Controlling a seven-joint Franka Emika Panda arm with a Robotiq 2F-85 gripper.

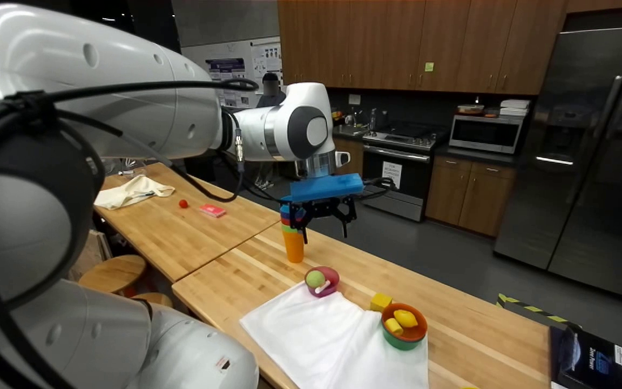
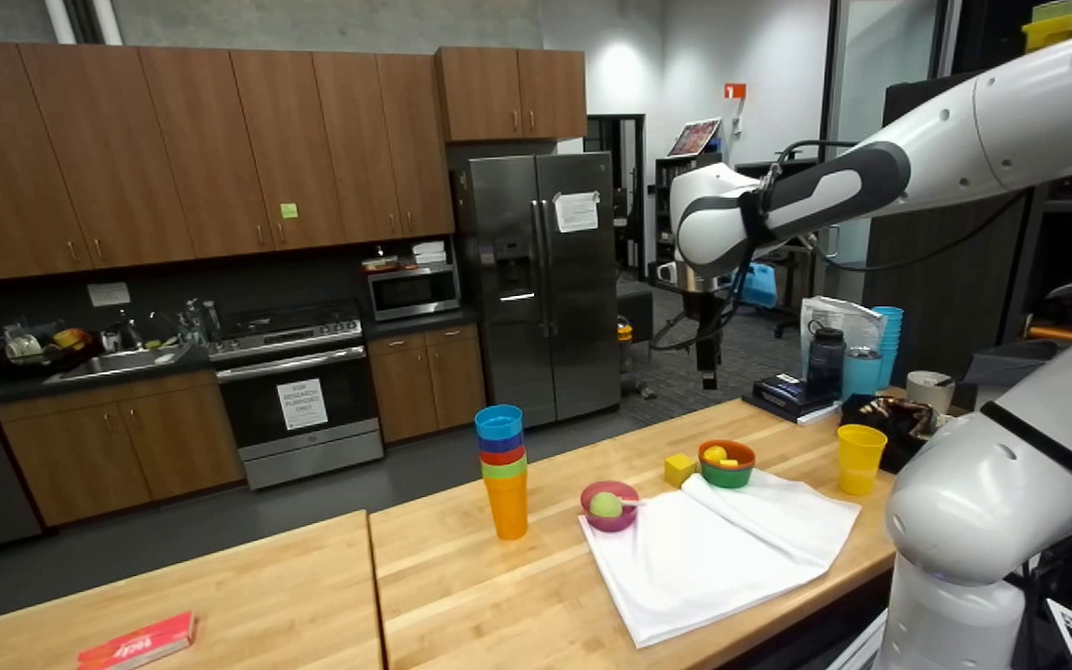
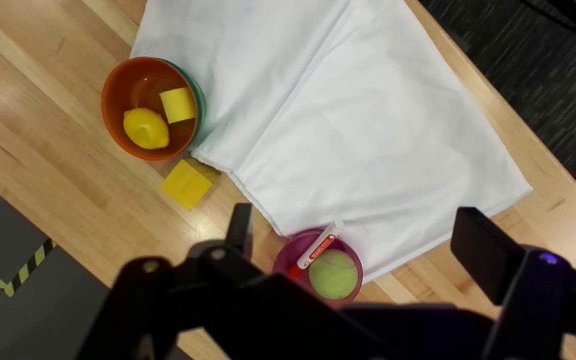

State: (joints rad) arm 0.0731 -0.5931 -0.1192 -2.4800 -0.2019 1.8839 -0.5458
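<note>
The robot hand (image 1: pixel 325 237) hangs in the air above the wooden table (image 3: pixel 43 125), with its two black fingers (image 3: pixel 485 252) spread wide apart and just air between them. In an exterior view it is at 12 o'clock from the purple bowl (image 1: pixel 331 274). Seen from the wrist, this bowl shows in the gap between the fingers, but it sits well below them.

A green ball (image 3: pixel 333 274) lies in the purple bowl at 4 o'clock. A red and white pen (image 3: pixel 316 251) leans there too, and its white end pokes over the rim at 1 o'clock. The bowl is right by the edge of a big white cloth (image 3: pixel 368 135), which spreads out at 12 o'clock from it in the wrist view.

In that same view, a yellow block (image 3: pixel 186 185) is at 10 o'clock from the purple bowl. A bit past it, between 10 and 11 o'clock, an orange bowl (image 3: pixel 138 87) sits inside a green bowl (image 3: pixel 199 95). In the orange bowl, a lemon (image 3: pixel 146 128) lies near 6 o'clock and a small yellow piece (image 3: pixel 178 105) lies at 3 o'clock.

In an exterior view, a tall stack of bright cups (image 1: pixel 293 247) stands at 11 o'clock from the purple bowl. In an exterior view, a yellow cup (image 2: pixel 860 461) stands at about 3 o'clock from that same bowl
</note>
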